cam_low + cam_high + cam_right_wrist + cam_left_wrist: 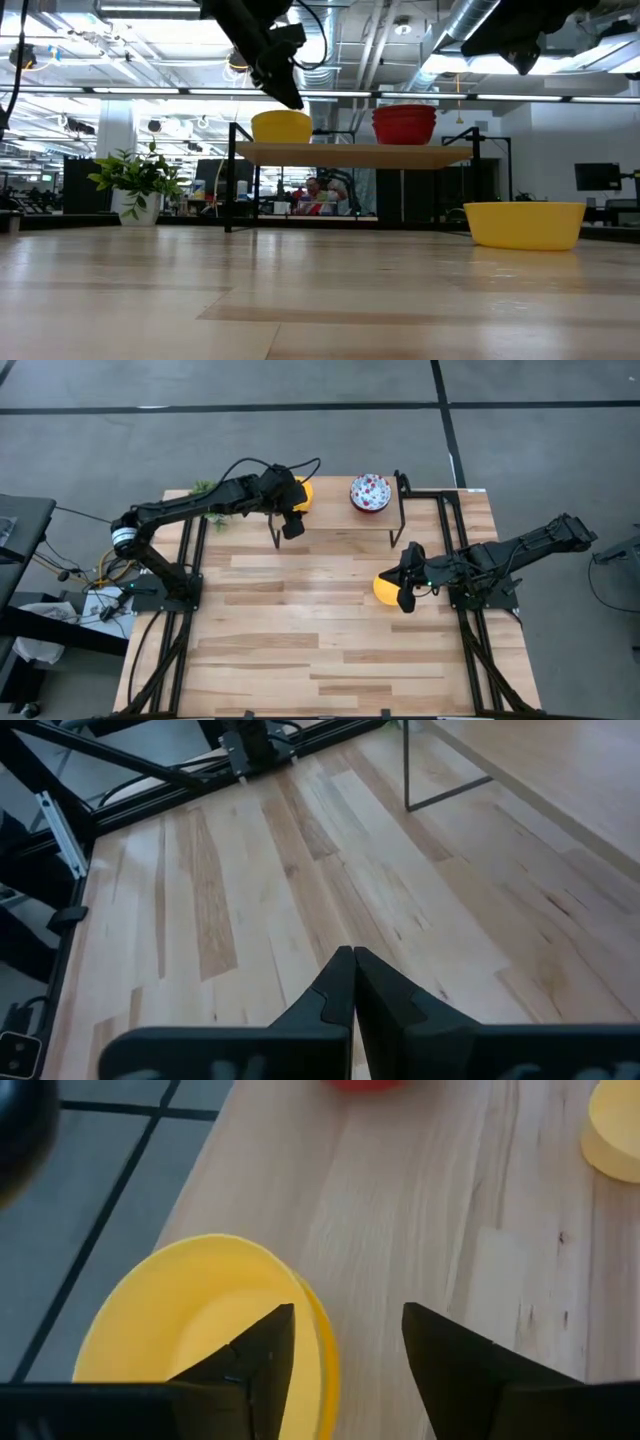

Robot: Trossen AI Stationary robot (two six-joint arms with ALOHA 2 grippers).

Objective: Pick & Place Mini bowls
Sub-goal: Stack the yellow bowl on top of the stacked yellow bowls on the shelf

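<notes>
While parted over the shelf's yellow bowl: left gripper [345,1355], one finger inside the rim
Yellow bowl [302,491]: shelf [335,525], 11 o'clock of table centre
Speckled bowl [370,492]: same shelf, 12 o'clock
Second yellow bowl [386,589]: table [300,640], 3 o'clock, beside right gripper [408,575]
Right gripper: fingers pressed together, empty
Potted plant [137,182]: 10 o'clock corner

Worktop [300,650] near half lies bare; I can pass there freely. Obstacles: raised shelf [335,520] on thin legs across the far edge, one yellow bowl [387,589] beside my right gripper [407,579], potted plant [138,182] at far-left corner.
</notes>
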